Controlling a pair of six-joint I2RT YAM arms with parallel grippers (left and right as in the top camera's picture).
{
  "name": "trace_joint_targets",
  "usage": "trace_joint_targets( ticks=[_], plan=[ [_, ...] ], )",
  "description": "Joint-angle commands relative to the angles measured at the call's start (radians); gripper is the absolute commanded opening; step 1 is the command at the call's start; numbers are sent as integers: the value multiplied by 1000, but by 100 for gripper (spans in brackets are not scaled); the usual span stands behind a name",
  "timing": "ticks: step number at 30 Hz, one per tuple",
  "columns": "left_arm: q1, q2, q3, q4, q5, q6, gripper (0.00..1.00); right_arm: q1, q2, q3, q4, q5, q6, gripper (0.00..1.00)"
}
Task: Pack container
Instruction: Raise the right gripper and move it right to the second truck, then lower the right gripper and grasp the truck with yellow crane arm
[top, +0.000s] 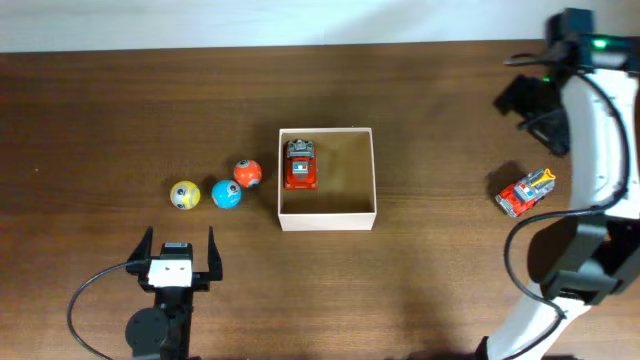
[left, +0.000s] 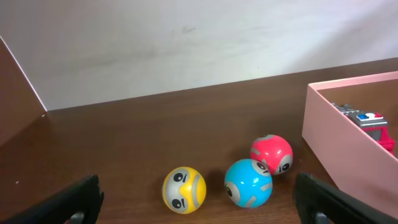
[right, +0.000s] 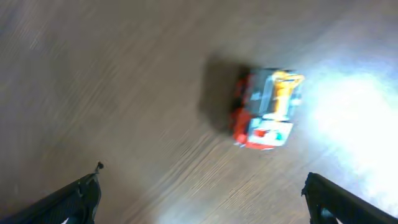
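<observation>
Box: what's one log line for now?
box: truck inside | other truck: on table | left gripper: open | right gripper: open, above other truck

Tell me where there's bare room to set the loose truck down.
Inside the container, the right half is bare, between the packed truck and the right wall. The table is open between the container and the loose truck. Crowded: left of the container, where three balls sit ahead of the left gripper.

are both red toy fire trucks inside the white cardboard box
No, only one red toy fire truck sits in the small white cardboard box; the other truck lies on the brown wooden table outside it.
</observation>
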Motion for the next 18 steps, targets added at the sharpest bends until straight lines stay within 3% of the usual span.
trace_joint_targets(
  ticks=[1, 11, 18],
  plan=[
    [0, -10, -5, -2, 11, 13, 99, -39, -8, -18, -11, 27, 86, 99],
    [0, -10, -5, -2, 11, 13, 99, -140, -8, -186, 33, 26, 116, 99],
    [0, -10, -5, -2, 11, 13, 99, -155, -8, -396, 200, 11, 46, 99]
  ],
)
